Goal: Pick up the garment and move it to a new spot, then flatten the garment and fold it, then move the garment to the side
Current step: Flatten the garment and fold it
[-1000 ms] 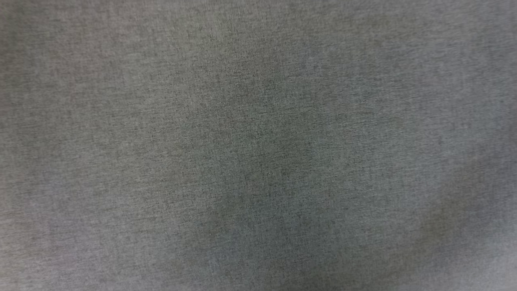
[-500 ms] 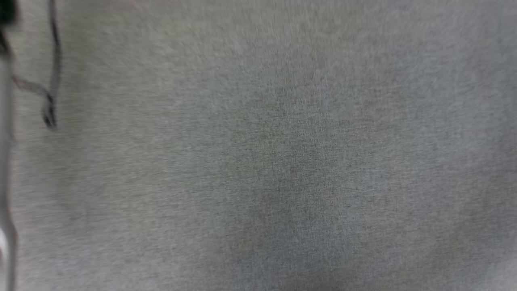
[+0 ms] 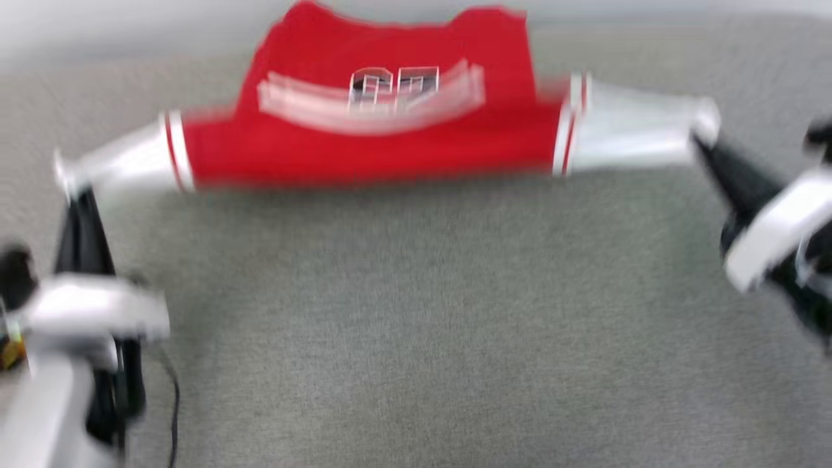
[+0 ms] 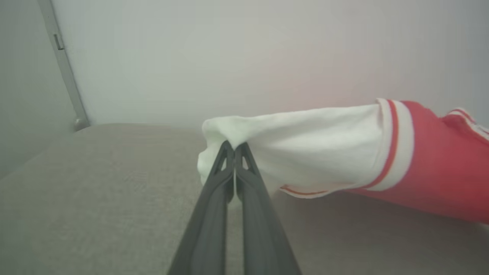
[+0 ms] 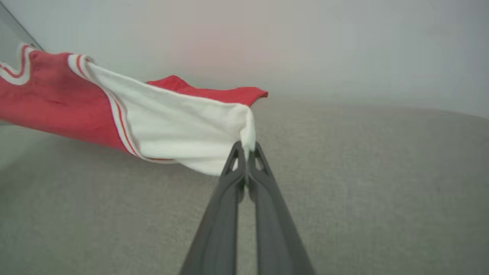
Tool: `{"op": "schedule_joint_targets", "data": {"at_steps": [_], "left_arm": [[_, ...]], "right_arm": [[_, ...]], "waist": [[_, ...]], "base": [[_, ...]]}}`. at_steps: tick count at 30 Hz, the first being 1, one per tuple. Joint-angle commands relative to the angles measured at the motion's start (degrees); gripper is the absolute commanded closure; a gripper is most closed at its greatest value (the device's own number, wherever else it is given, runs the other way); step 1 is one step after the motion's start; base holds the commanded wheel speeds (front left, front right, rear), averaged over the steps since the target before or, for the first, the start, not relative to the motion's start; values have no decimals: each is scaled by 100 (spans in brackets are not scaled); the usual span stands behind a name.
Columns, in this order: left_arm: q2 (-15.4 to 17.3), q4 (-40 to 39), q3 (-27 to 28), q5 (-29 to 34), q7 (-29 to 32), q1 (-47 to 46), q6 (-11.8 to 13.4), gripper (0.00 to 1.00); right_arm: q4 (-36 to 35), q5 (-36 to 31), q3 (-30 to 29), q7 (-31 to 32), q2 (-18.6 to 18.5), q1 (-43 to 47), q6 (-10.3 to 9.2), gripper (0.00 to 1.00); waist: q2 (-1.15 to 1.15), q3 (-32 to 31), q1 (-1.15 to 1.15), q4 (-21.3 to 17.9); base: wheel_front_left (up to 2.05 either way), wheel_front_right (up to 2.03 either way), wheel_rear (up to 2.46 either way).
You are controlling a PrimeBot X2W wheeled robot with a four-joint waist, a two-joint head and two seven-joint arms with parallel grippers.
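Camera swung: red white-sleeved cloth jersey (image 3: pixel 390 143) now shows, stretched taut near far edge of grey table (image 3: pixel 416 338).
Your left pincer (image 3: pixel 70 190) and right pincer (image 3: pixel 699 140) each pinch a sleeve end; flattening likely next.

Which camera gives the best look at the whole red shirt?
The head view: the shirt stretches sleeve to sleeve with its number showing, though blurred. The left wrist view gives one white sleeve, sharp, pinched by the left gripper; the right wrist view, the other sleeve in the right gripper.

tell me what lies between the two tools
The jersey spans it, a white sleeve pinched in the left tool and right tool; head view shows this.
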Motion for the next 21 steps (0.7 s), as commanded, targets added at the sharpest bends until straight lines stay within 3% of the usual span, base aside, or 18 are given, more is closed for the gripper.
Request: {"op": "schedule_joint_targets", "data": {"at_steps": [1, 10, 20, 21], "left_arm": [[-15, -94, 71, -26, -37, 410, 102, 100], [-279, -467, 103, -270, -20, 2569, 402, 100], [-453, -535, -446, -115, 174, 3607, 535, 100], [-459, -542, -463, -122, 195, 3639, 557, 100]], "right_arm": [[-58, -19, -86, 60, 13, 403, -8, 100], [-315, 14, -1230, 275, 471, 2828, -9, 100], [-602, -672, -2590, 932, 1245, 4797, -9, 100], [-653, -871, -2691, 1038, 1279, 4919, -9, 80]], "waist": [[0, -502, 1, -36], [0, -1050, 1, -60], [0, -1322, 1, 141], [0, -1343, 1, 159]], "base": [[0, 0, 0], [0, 0, 0], [0, 0, 0], [0, 0, 0]]}}
